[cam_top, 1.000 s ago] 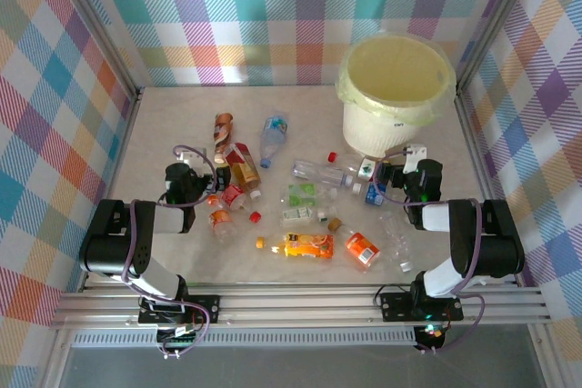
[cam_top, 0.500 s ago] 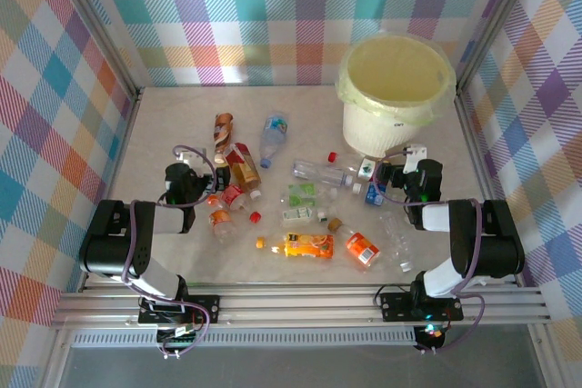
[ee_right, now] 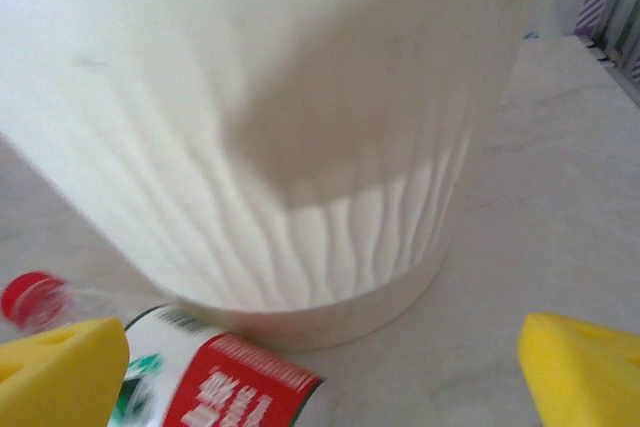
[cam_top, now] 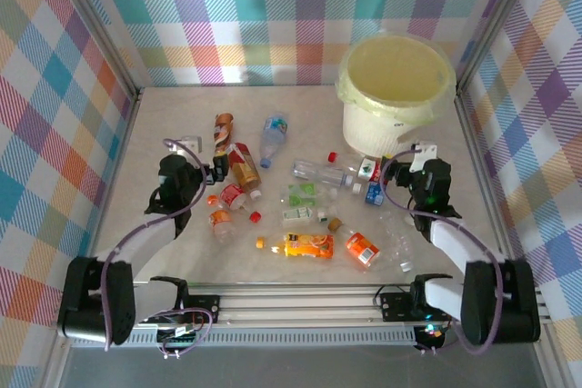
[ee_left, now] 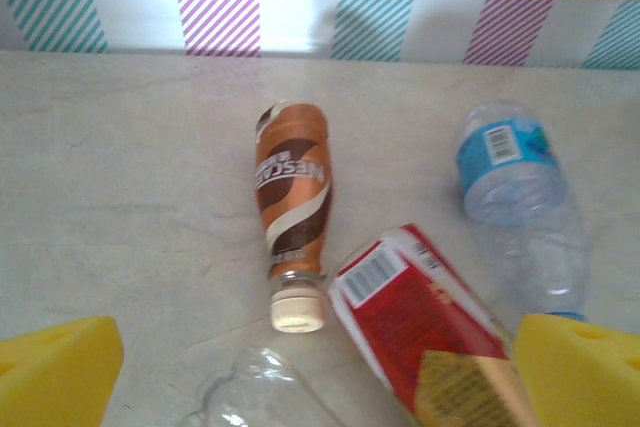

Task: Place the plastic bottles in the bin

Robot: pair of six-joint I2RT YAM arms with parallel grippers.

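1. The plastic bottles lay scattered across the middle of the pale table, outside the bin, most of them crushed or on their sides.
2. By the left arm lay a brown-label bottle with a cream cap, a clear blue-label bottle and a red-label bottle.
3. Nearer the front lay an orange-label bottle and a red-orange bottle.
4. The bin was a large round cream bucket with a yellowish liner folded over its rim. It stood at the far right, and its inside showed the pale yellow liner.
5. The left gripper had its 2 yellow pads spread wide and gripped nothing. The red-label bottle's end lay just beside the right pad.
6. The right gripper was also spread wide, close to the bin's ribbed base. A red-and-white bottle lay beside its left pad, with a red cap nearby.
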